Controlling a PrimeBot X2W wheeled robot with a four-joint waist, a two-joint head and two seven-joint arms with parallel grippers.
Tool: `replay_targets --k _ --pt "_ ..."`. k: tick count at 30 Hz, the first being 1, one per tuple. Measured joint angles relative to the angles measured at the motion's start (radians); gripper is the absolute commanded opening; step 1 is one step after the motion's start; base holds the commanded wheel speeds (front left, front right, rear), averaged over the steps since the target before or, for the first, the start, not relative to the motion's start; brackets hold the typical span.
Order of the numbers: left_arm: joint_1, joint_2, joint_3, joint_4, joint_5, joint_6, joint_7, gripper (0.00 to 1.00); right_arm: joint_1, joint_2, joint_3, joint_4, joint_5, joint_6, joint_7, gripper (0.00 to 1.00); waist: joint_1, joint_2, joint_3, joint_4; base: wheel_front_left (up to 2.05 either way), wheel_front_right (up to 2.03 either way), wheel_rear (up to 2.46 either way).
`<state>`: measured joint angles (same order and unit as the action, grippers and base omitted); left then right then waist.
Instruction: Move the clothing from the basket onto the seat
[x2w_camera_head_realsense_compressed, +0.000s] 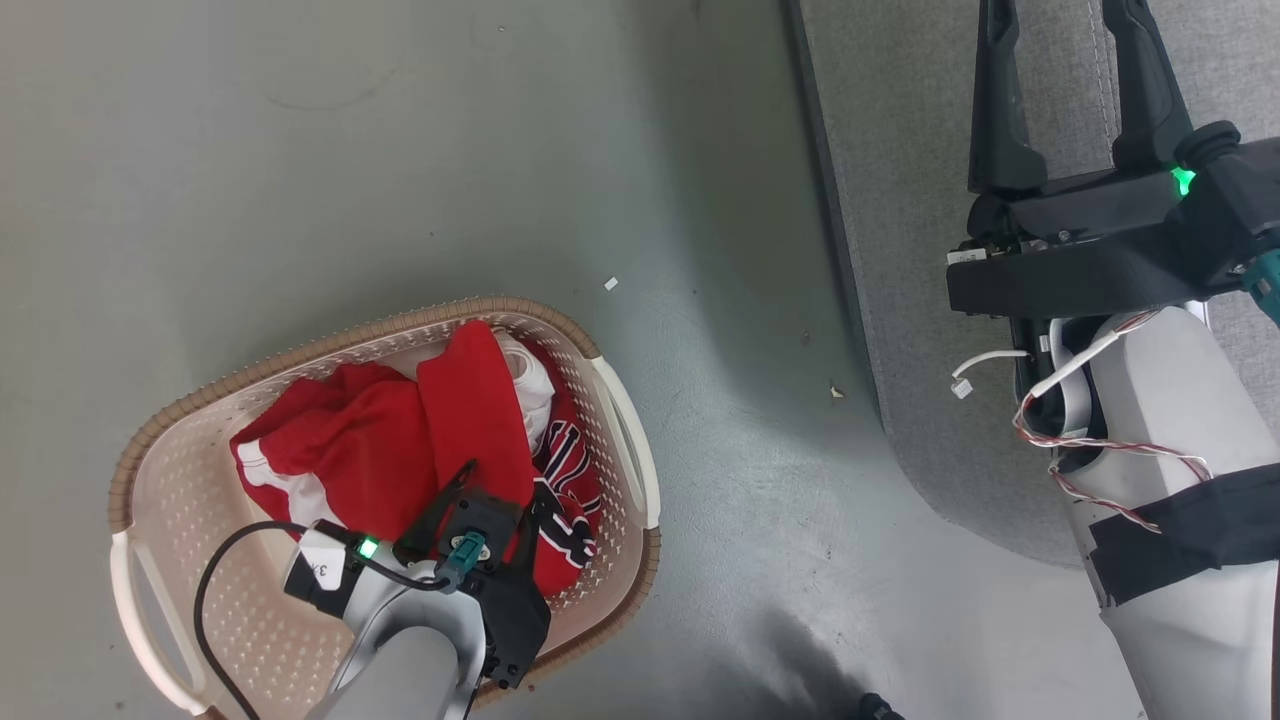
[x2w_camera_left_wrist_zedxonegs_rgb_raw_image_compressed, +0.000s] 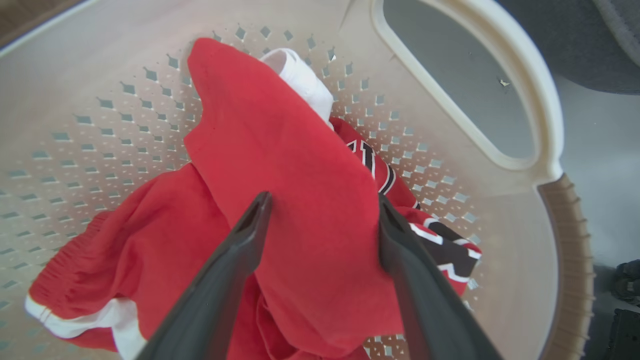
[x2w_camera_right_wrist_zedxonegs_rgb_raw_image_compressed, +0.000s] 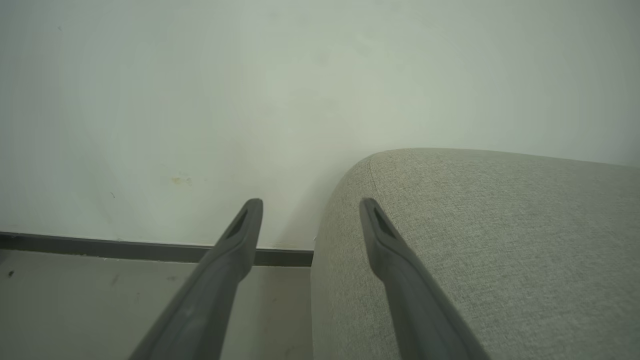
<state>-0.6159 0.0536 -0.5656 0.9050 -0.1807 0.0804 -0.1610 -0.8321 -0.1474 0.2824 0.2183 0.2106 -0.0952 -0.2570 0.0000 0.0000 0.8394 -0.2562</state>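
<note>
**In the basket, clothing not yet lifted**

On the floor (x2w_camera_head_realsense_compressed: 400, 150), left of the seat (x2w_camera_head_realsense_compressed: 900, 250), the basket (x2w_camera_head_realsense_compressed: 330, 340) with the clothing (x2w_camera_head_realsense_compressed: 400, 440) heaped inside: red fabric with white trim, plus a piece with black, white-edged numerals against the basket's right wall. No garment on the seat in the part shown. Judged from that, at or near the start of the task, with the whole pile left to carry over, probably piece by piece.

Down in the basket, the left gripper (x2w_camera_left_wrist_zedxonegs_rgb_raw_image_compressed: 322, 205), reaching in over the near rim on a pale forearm (x2w_camera_head_realsense_compressed: 410, 660) angled steeply downward. Fingers spread wide, straddling a raised fold of the top red garment, tips at or just above the cloth; contact hard to confirm. No pinch made. Seemingly poised for a grasp on that fold.

Over the seat's edge, the right gripper (x2w_camera_right_wrist_zedxonegs_rgb_raw_image_compressed: 310, 205), fingers likewise apart and empty, pointing toward the pale wall (x2w_camera_right_wrist_zedxonegs_rgb_raw_image_compressed: 250, 100) beyond the seat's rounded corner. Well apart from the basket, apparently idle.
</note>
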Motion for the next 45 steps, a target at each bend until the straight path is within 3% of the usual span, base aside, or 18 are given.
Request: replay_targets --k 1,2,3,5,12,25,45 --pt "0.0 0.0 0.0 0.001 -0.005 0.0 -0.001 1.0 0.0 0.0 0.0 0.0 0.0 0.0 0.0 1.0 0.0 0.0 0.001 0.0 0.0 0.0 0.0" --pt "0.0 0.0 -0.002 0.001 -0.01 0.0 -0.001 0.78 0.0 0.001 0.0 0.0 0.0 0.0 0.0 1.0 0.0 0.0 0.003 0.0 0.0 0.0 0.0" --pt "-0.001 0.0 -0.003 0.002 -0.012 0.0 -0.004 0.47 0.0 0.001 0.0 0.0 0.0 0.003 0.0 1.0 0.0 0.0 0.004 0.0 0.0 0.0 0.0" --pt "-0.004 0.0 -0.013 0.002 -0.016 0.0 -0.009 0.0 0.0 0.002 0.0 0.0 -0.001 0.007 0.0 1.0 0.0 0.0 0.006 -0.001 0.0 0.0 0.0" --pt "-0.032 0.0 -0.047 0.002 -0.053 0.007 -0.021 0.0 0.001 0.002 -0.003 0.011 -0.002 0.012 0.0 1.0 0.0001 0.0 0.007 -0.002 0.0 0.0 0.0" --pt "-0.037 0.0 -0.085 -0.036 -0.083 -0.065 -0.07 0.0 0.054 -0.032 -0.043 0.061 -0.009 0.025 0.0 1.0 0.0 0.0 -0.05 0.04 0.0 0.0 0.0" --pt "-0.007 0.012 0.015 -0.183 -0.163 -0.102 -0.089 0.0 0.253 -0.045 -0.079 0.181 0.027 0.062 0.0 1.0 -0.0001 -0.0001 -0.269 0.155 0.0 0.0 0.0"
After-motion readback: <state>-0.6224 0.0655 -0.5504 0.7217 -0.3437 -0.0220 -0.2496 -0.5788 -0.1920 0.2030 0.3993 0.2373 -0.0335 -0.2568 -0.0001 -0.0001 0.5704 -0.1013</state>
